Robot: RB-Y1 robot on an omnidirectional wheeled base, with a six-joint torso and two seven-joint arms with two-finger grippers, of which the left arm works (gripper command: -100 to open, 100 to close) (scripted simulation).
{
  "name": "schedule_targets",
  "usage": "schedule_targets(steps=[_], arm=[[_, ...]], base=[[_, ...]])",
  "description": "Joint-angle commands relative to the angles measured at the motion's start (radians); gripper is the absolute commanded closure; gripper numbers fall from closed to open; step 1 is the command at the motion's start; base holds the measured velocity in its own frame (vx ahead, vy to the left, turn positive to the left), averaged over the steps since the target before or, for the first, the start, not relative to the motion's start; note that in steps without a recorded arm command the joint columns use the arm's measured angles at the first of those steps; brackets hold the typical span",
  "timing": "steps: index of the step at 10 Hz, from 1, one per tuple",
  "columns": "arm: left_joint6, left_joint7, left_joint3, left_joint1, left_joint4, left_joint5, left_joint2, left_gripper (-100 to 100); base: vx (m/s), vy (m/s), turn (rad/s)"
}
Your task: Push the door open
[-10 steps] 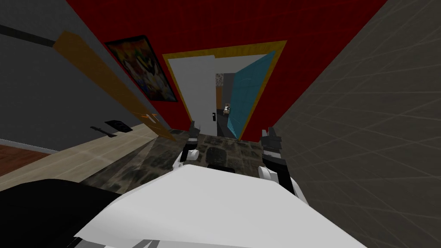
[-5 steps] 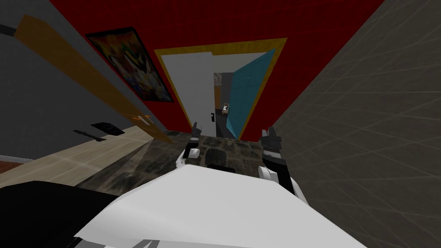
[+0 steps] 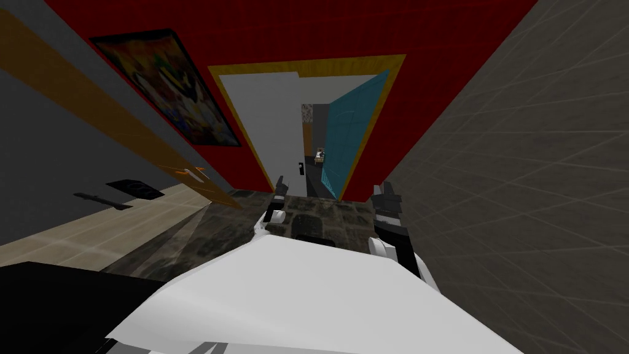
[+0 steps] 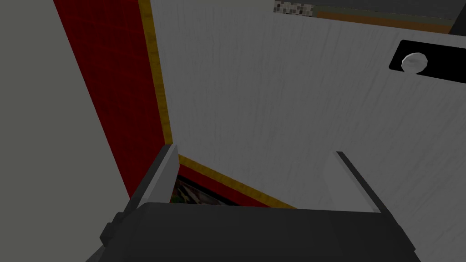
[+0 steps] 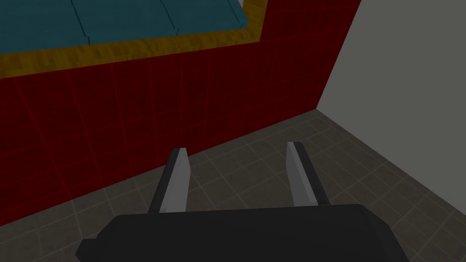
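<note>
Approach step — left tool spread open, facing grey door, ajar in its frame, close ahead. Right tool open too, low by red wall. Next — likely pressing flat near knob.

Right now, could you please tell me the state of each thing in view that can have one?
Light grey door: ajar, gap along its knob edge.
Knob: not gripped.
Left gripper: open, empty, facing the door.
Right gripper: open, empty, aimed at the red wall's foot.
</note>
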Motion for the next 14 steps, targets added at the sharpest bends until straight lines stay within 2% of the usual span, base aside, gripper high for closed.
schedule_targets(steps=[1, 4, 5, 7, 8, 10, 11, 14], arm=[[0.005, -0.005, -0.001, -0.02, 0.029, 0.004, 0.0, -100], [0.008, -0.007, -0.001, -0.082, 0.132, 0.033, 0.025, -100], [0.008, -0.007, -0.001, -0.082, 0.145, 0.033, 0.025, -100], [0.01, -0.009, -0.001, -0.123, 0.217, 0.053, 0.042, -100], [0.01, -0.009, -0.001, -0.123, 0.223, 0.053, 0.042, -100], [0.012, -0.01, -0.001, -0.164, 0.291, 0.072, 0.059, -100], [0.012, -0.01, -0.001, -0.164, 0.3, 0.072, 0.059, -100], [0.015, -0.012, -0.001, -0.225, 0.405, 0.101, 0.083, -100]], base=[[0.056, 0.03, -0.046], [0.074, 0.031, -0.085], [0.06, 0.028, -0.038], [0.063, 0.036, -0.093], [0.053, 0.034, -0.021], [0.063, 0.028, -0.071], [0.058, 0.023, -0.039], [0.069, 0.043, -0.093]])
